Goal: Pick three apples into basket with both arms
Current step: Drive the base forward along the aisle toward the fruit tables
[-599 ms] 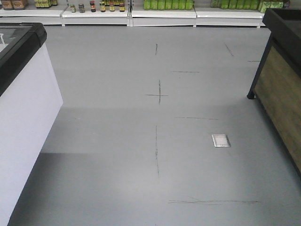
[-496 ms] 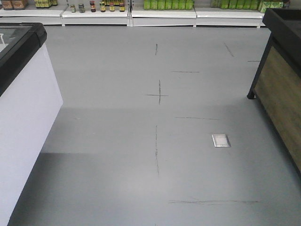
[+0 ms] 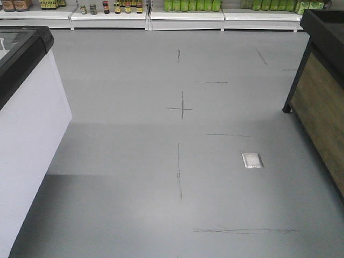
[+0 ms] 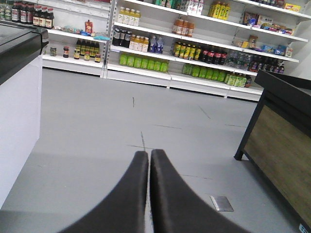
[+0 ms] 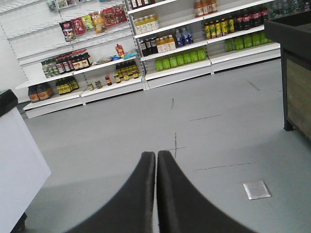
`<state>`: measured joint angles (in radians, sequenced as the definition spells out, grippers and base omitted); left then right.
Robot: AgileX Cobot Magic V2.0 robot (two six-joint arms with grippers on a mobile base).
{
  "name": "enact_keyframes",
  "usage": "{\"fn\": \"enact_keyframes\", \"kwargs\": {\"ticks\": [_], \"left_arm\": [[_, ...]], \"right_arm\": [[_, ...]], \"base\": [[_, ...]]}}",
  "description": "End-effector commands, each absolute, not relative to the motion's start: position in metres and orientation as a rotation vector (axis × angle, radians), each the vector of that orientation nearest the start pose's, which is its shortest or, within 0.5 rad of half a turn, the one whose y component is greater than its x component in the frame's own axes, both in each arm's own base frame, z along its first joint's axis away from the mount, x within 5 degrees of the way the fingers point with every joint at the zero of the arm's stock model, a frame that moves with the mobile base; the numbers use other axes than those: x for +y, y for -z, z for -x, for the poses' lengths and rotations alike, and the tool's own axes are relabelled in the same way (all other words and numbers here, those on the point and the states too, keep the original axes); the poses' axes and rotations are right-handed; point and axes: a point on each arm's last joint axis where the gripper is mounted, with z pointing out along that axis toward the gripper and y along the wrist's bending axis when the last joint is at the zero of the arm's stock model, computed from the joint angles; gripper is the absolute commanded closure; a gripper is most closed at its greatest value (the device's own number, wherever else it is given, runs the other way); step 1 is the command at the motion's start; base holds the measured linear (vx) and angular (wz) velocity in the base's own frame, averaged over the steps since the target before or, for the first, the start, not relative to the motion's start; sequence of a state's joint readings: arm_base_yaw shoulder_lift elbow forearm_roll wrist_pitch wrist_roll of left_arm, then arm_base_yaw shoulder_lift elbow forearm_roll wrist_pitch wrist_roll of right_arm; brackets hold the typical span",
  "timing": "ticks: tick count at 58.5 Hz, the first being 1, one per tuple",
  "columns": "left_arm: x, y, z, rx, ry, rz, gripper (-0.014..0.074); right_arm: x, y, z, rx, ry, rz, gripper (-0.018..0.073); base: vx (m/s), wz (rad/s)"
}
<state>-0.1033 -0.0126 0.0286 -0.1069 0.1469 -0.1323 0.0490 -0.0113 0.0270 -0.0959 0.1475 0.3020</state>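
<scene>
Jaws pressed together, pinching nothing, on left gripper [image 4: 149, 160] and right gripper [image 5: 156, 162]; grey floor [image 3: 134, 161] below; stocked shelves [image 4: 194, 63] beyond; white cabinet [image 3: 27, 134] left; wooden-sided stand [image 3: 322, 107] right; small floor plate [image 3: 252, 160]; where apples and basket are, cannot tell.

Open grey floor [image 3: 134, 161] runs wide down the middle, hemmed by a white freezer cabinet [image 3: 27, 129] left, a wood-panelled stand [image 3: 322, 118] right and stocked shelves [image 3: 185, 16] beyond.
</scene>
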Motion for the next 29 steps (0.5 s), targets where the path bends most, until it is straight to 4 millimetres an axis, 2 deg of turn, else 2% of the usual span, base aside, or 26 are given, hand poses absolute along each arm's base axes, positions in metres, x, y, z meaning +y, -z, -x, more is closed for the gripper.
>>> {"fn": "enact_keyframes", "kwargs": {"ticks": [1, 29], "left_arm": [[-0.0062, -0.2075, -0.0541, 1.53, 0.287, 0.108, 0.0603], [-0.0062, -0.2075, -0.0541, 1.53, 0.287, 0.108, 0.0603]], "right_arm": [[0.0017, -0.1941, -0.0563, 1.571, -0.184, -0.129, 0.0564], [0.0017, -0.1941, -0.0563, 1.571, -0.184, -0.129, 0.0564]], "base": [[0.0, 0.0], [0.0, 0.0]]}}
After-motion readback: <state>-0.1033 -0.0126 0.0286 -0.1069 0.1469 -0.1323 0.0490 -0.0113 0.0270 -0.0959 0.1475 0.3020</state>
